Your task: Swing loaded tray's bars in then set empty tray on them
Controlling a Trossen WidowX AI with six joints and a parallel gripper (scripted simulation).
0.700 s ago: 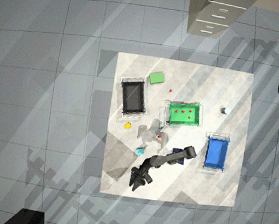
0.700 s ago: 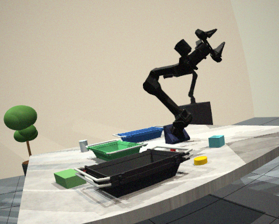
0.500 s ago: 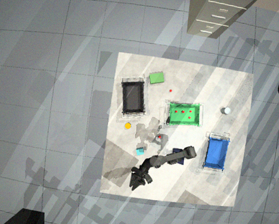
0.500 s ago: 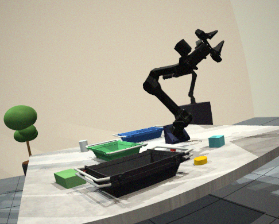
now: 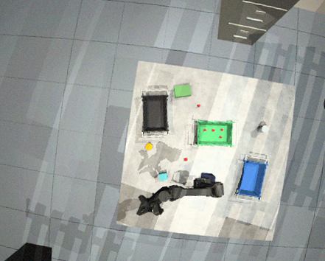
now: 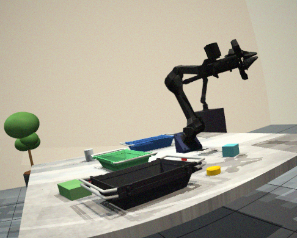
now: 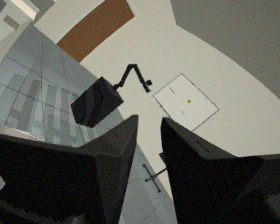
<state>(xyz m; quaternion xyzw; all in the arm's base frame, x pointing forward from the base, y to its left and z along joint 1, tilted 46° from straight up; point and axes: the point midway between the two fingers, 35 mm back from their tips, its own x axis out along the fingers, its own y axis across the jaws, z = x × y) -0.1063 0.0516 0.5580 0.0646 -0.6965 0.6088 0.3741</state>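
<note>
Jaws narrow, holding nothing; only top view shows green tray's (image 5: 215, 133) red blocks (image 5: 213, 130).

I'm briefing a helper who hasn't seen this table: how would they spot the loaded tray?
Start at the pale table and find the three trays on it. The loaded tray is the green one in the middle, between the black tray and the blue tray. It alone holds small red blocks.

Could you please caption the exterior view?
Arm raised, gripper nearly shut on nothing, high above black, green and blue trays.
</note>
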